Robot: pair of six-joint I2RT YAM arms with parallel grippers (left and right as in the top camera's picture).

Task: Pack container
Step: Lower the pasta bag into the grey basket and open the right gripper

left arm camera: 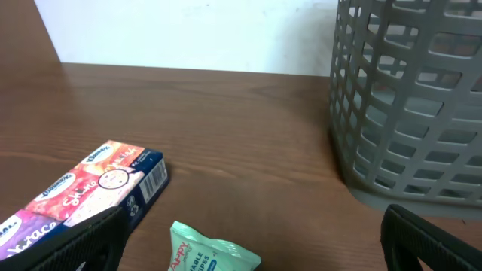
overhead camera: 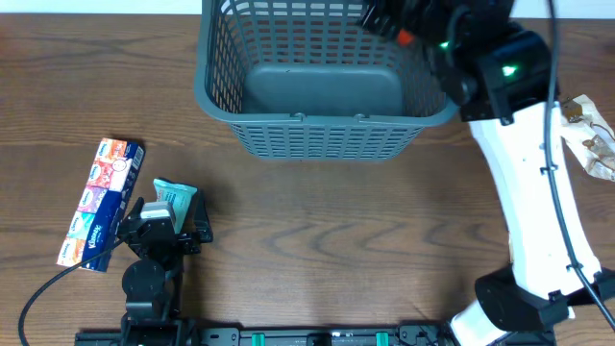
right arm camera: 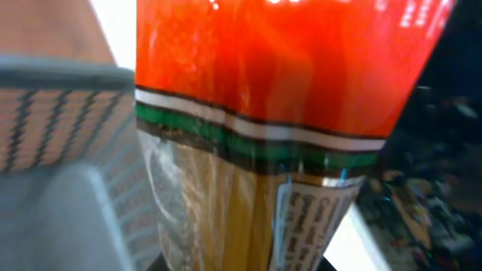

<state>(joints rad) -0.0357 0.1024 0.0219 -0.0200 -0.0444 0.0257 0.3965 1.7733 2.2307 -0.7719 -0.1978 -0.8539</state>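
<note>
The green pack (left arm camera: 213, 254) said "ABLE" and "PES". Words on the colourful box (left arm camera: 83, 192) and the red pack (right arm camera: 286, 68) were blurry.

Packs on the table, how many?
3: colourful box far left, green wipes pack beside it, crinkly wrapper at right edge. Right gripper holds an orange pack; its arm may hide more.

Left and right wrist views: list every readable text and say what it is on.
"ABLE" over "IPES", cut off: green pack.
Colourful box: logos and script too blurred to read.
Red packet: label print too blurred.
Container: no text.
</note>
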